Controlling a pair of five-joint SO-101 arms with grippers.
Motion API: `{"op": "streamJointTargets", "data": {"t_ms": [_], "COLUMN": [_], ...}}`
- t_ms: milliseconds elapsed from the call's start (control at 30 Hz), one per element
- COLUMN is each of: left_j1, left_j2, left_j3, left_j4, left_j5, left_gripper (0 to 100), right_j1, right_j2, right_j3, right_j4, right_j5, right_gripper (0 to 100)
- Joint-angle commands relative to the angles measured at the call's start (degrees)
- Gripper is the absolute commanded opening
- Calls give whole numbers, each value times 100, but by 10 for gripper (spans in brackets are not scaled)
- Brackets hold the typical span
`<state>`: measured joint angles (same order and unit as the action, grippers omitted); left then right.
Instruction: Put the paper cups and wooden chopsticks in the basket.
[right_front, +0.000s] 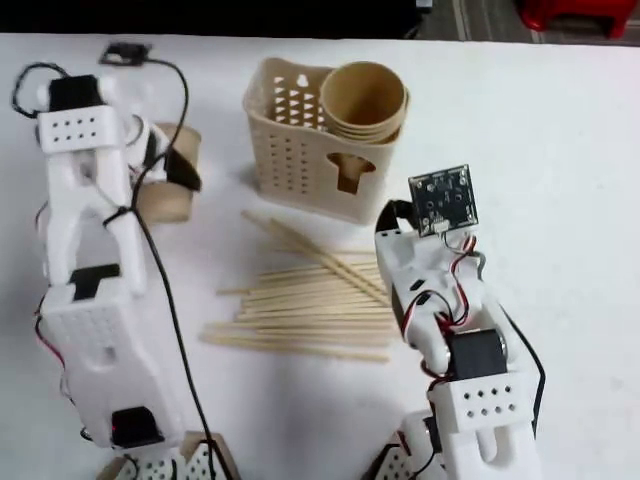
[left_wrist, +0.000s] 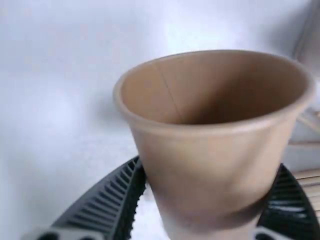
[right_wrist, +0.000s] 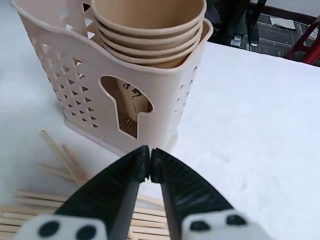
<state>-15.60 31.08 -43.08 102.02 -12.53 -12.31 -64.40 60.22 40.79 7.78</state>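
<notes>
**Worktop (right_front: 560, 200).** White surface that carries all the task's things.

**Left arm (right_front: 90, 300) and right arm (right_front: 460, 330).** The left arm stands at the left edge. The right arm stands near and right of the basket.

**Basket (right_front: 290, 150).** Perforated and upright, at far centre. One compartment already holds a nested stack of paper cups (right_front: 362, 100), whose rims rise above the basket's rim.

**Wooden chopsticks (right_front: 300, 310).** A loose heap on the worktop just near of the basket, between the two arms. Most lie left to right and a few lie slanted across them. None is in the basket yet.

**Single paper cup (left_wrist: 215, 140).** Upright with its mouth open upward, well left of the basket. Its base is hidden, so contact with the worktop cannot be told.

**Left hand (left_wrist: 207, 167).** Clamped on the lower wall of the single paper cup, one ribbed finger on each side.

**Right hand (right_wrist: 150, 165).** Fingertips together and holding nothing, just near of the basket's front wall.

**Step in hand (judgement).** The single cup is to be moved to the stack.
- Squeeze lightly, because the thin wall would likely buckle.
- Keep the cup upright and raise it above the stack's top rim before moving right.
- Centre it over the uppermost cup and lower it until it nests.
- Only then part the fingers.
- The tall stack may tip the basket if it is pushed sideways.
</notes>
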Motion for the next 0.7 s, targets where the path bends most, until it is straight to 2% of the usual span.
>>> {"op": "streamJointTargets", "data": {"t_ms": [0, 167, 333, 433, 667], "left_j1": [215, 708, 1719, 2290, 3169], "left_j2": [-1701, -3055, -3688, -3679, -3116], "left_j3": [-79, -97, -70, -70, -70], "left_j4": [35, 18, -387, -914, -2505], "left_j5": [-44, 88, 1020, 1371, 1688], "left_gripper": [361, 361, 361, 361, 361], "right_j1": [57, 145, 716, 954, 1033], "right_j2": [-119, -127, -127, -127, -127], "right_j3": [-26, -44, -62, -35, -26], "right_j4": [-127, -127, -391, -488, -497], "right_j5": [-18, -18, -62, -70, -70], "right_gripper": [19, 19, 19, 19, 19]}}
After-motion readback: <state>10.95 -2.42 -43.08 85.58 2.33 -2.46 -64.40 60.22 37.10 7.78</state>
